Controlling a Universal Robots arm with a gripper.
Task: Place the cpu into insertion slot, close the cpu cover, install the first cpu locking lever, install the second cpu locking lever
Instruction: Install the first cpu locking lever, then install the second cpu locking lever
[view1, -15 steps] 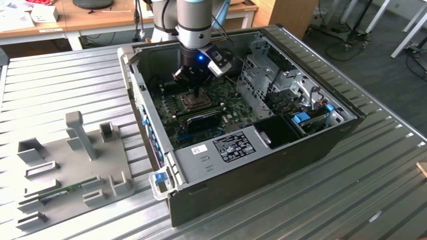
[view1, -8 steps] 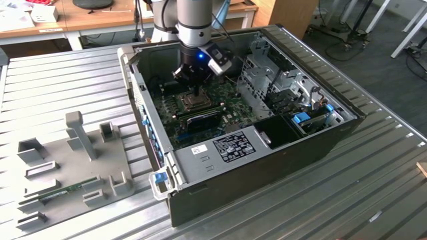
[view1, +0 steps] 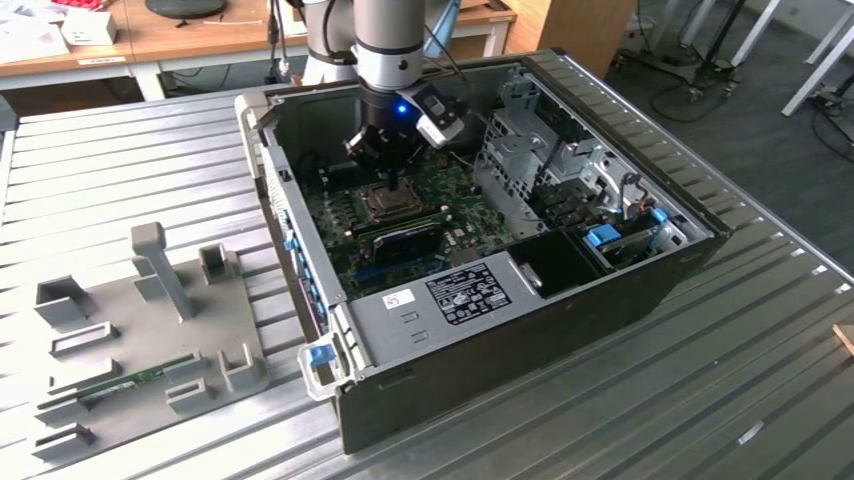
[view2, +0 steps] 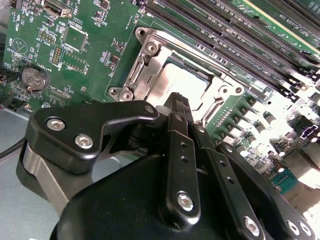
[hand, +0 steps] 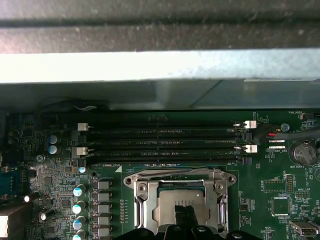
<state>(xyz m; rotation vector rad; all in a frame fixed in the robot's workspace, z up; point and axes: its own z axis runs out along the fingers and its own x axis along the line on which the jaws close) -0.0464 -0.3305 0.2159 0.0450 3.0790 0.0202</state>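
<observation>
You have the gripper (view1: 388, 178) low inside the open computer case (view1: 641, 290), right over the insertion slot (view1: 387, 203). In both wrist views its fingers (view2: 179, 107) look drawn together with nothing between them, tips at the cpu cover (hand: 181, 192), which lies closed flat with the cpu (view2: 184, 82) showing through its window

Motherboard (hand: 260, 185): green. CPU cover (hand: 145, 197): silvery metal. Memory slots (hand: 165, 145): black, white end clips. Gripper (view2: 180, 107): black. Computer case (view1: 441, 340): grey, blue latches. Table (view1: 120, 180): ribbed grey metal.
</observation>
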